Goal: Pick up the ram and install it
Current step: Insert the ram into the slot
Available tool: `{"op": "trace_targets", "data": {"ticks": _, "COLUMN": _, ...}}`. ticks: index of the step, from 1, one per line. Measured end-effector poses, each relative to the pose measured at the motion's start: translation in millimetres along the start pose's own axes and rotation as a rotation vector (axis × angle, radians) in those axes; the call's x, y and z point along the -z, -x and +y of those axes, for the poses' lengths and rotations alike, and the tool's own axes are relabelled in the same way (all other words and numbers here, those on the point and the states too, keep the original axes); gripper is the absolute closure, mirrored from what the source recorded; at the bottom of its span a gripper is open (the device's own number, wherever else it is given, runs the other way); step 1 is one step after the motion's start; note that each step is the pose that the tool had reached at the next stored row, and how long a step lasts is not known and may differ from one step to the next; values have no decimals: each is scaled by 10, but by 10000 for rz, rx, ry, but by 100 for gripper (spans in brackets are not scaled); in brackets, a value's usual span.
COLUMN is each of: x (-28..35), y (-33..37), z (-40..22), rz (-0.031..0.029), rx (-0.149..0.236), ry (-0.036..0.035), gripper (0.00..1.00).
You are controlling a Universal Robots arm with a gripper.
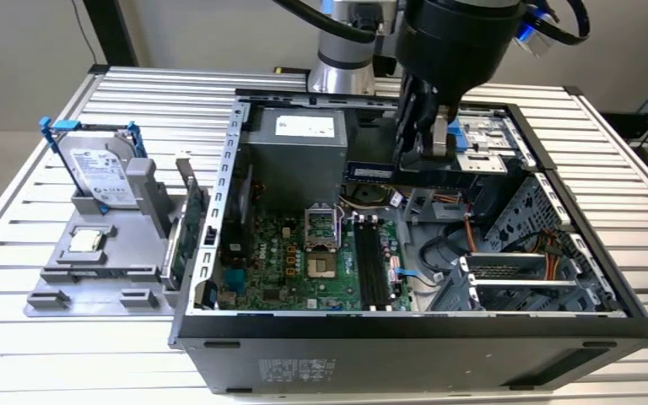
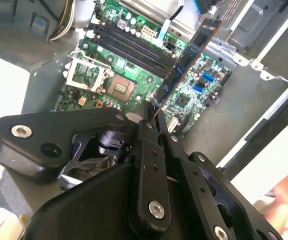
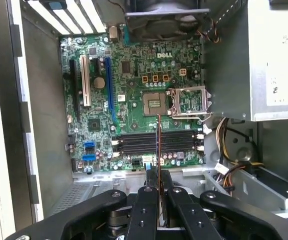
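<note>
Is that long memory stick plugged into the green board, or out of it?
Out. The end effector is shut on the ram, holding it in the air above the motherboard's black slots, which sit bare.

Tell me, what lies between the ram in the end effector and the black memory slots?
Nothing shows there. In the second wrist view the ram, clamped in the end effector, hangs clear of the memory slots, with only open air between them.

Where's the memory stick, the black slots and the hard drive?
Memory stick (image 2: pixel 188 57): second wrist view, middle of its flat face.
Black slots (image 3: pixel 134 142): first wrist view, middle of one slot.
Hard drive (image 1: pixel 99 173): exterior view, its labelled face.
</note>
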State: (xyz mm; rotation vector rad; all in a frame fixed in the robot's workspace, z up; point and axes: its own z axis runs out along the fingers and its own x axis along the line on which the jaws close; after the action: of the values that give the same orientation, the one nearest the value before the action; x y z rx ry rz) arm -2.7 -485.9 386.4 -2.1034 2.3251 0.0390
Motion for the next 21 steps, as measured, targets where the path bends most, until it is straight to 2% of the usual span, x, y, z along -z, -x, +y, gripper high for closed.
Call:
{"op": "trace_targets", "data": {"ticks": 7, "x": -2, "y": 16, "z": -2, "rz": -1, "rx": -1, "ry": 0, "gripper": 100}}
{"op": "trace_targets", "data": {"ticks": 9, "x": -5, "y": 80, "z": 2, "rz": -1, "rx": 0, "ry": -1, "gripper": 100}}
{"op": "trace_targets", "data": {"ticks": 18, "x": -27, "y": 478, "z": 35, "rz": 12, "rx": -1, "ry": -2, "gripper": 100}}
{"op": "trace_targets", "data": {"ticks": 21, "x": -29, "y": 494, "z": 26, "rz": 16, "rx": 6, "ry": -2, "gripper": 100}}
